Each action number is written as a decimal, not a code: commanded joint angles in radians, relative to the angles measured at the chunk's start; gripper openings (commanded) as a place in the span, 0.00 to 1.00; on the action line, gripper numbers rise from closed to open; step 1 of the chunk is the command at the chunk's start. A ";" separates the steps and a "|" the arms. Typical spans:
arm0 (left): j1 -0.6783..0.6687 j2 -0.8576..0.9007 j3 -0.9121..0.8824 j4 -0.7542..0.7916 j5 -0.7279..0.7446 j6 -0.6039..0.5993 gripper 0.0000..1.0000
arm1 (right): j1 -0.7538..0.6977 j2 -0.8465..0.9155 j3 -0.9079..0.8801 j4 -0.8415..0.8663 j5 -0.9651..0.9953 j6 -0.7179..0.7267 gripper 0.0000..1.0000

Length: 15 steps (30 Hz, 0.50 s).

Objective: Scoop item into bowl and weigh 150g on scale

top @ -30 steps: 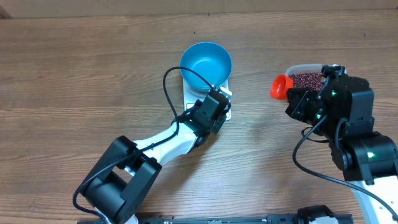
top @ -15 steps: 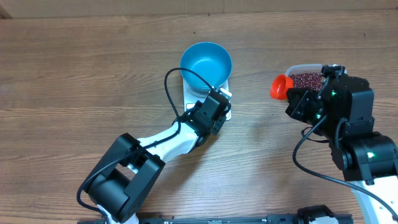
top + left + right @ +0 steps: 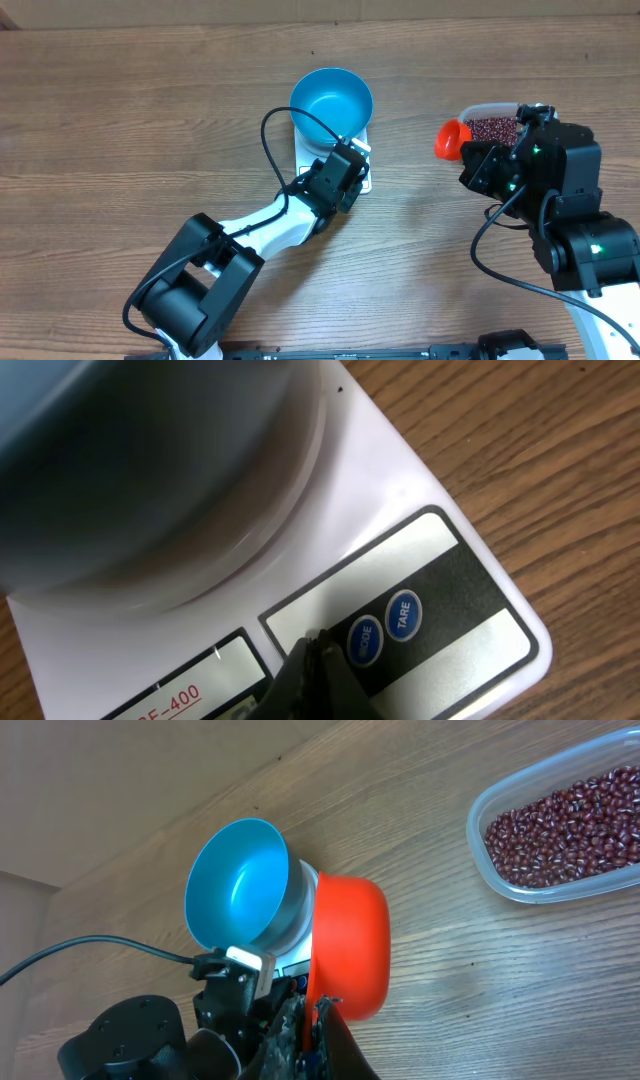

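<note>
Red-orange scoop (image 3: 348, 945) clamped in right gripper (image 3: 313, 1016); left gripper (image 3: 318, 652) closed, touching scale (image 3: 380, 500).

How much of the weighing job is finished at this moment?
Done: the empty blue bowl sits on the scale. In hand: the left gripper, shut, points at the scale's buttons; the right gripper holds the orange scoop. Left: the beans lie in the clear tub, none in the bowl, so scooping and weighing remain.

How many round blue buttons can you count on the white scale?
2. MODE sits beside the left hand's tip; TARE is next to it, nearer the scale's corner. The hand may hide another.
</note>
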 commanded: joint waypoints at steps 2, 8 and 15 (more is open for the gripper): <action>0.004 0.020 -0.003 0.008 0.012 0.012 0.04 | 0.004 0.001 0.030 0.006 -0.005 0.003 0.04; 0.004 0.020 -0.003 0.010 0.012 0.011 0.04 | 0.004 0.001 0.030 0.011 -0.005 0.003 0.04; 0.004 0.039 -0.003 0.013 0.019 0.012 0.04 | 0.004 0.001 0.030 0.013 -0.016 0.003 0.04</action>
